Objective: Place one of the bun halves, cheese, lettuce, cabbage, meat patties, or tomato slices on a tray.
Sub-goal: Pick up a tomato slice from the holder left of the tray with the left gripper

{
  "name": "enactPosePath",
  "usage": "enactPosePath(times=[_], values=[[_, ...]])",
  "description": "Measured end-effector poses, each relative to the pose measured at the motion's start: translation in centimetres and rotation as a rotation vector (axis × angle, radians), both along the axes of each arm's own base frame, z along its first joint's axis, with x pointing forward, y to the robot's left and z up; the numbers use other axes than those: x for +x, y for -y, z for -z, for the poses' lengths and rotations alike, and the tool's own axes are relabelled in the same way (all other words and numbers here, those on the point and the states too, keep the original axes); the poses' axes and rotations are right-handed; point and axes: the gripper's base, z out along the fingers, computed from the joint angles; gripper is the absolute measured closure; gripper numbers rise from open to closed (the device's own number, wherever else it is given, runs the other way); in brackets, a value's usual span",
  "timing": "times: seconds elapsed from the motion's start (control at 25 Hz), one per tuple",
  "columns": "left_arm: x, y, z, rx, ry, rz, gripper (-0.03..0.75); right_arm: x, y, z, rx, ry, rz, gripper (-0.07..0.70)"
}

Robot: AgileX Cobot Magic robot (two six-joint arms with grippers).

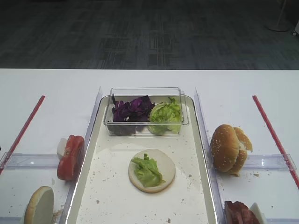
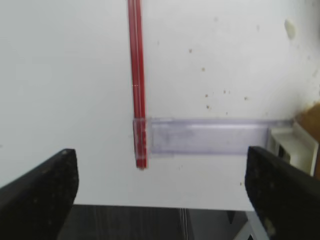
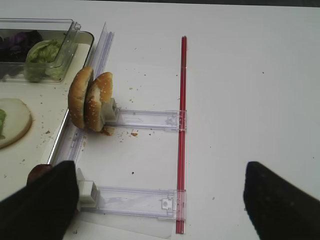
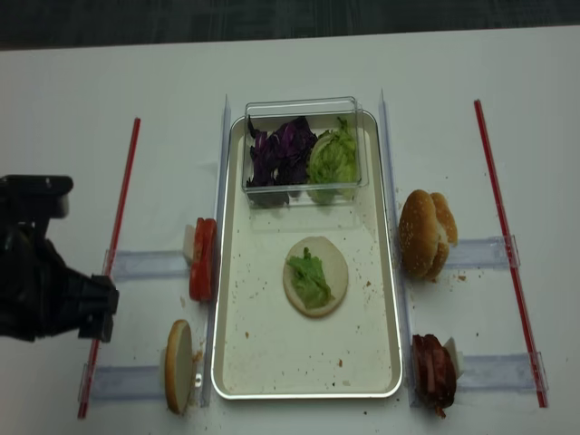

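Observation:
The cream tray (image 1: 117,186) lies mid-table, and on it a bun half (image 1: 163,175) sits cut face up with a lettuce leaf (image 1: 147,170) on top. More lettuce (image 1: 165,116) and purple cabbage (image 1: 132,109) fill a clear tub. Tomato slices (image 4: 201,258) and one bun half (image 4: 178,367) stand on edge left of the tray. Two bun halves (image 3: 92,102) and the meat patties (image 4: 433,370) stand to its right. Cheese is out of view. My left gripper (image 2: 160,195) hangs open and empty over the table's left side. My right gripper (image 3: 160,200) is open and empty short of the holders.
Red strips (image 4: 113,263) (image 4: 507,245) run down both sides of the table. Clear plastic holders (image 3: 145,120) (image 2: 210,136) join them to upright clear rails (image 1: 202,126) beside the tray. The left arm (image 4: 45,290) sits at the far left. Crumbs dot the tray.

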Motion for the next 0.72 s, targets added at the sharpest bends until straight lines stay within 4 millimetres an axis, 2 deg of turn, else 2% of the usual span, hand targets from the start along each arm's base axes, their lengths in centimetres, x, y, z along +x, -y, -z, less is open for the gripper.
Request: enactPosePath(times=[0.28,0.4,0.52,0.72], values=[[7.1,0.3,1.1,0.0,-0.031,0.002,0.097,0.0,0.0,0.0,0.0,0.0,0.0,-0.048],[9.3,0.3,1.4,0.0,-0.033,0.002,0.097,0.0,0.0,0.0,0.0,0.0,0.0,-0.048],[10.4,0.4,1.2,0.0,-0.017,0.001,0.097,0.0,0.0,0.0,0.0,0.0,0.0,-0.048],[10.7,0.5,0.8,-0.016,-0.01,-0.015,0.097,0.0,0.0,0.0,0.0,0.0,0.0,-0.048]])
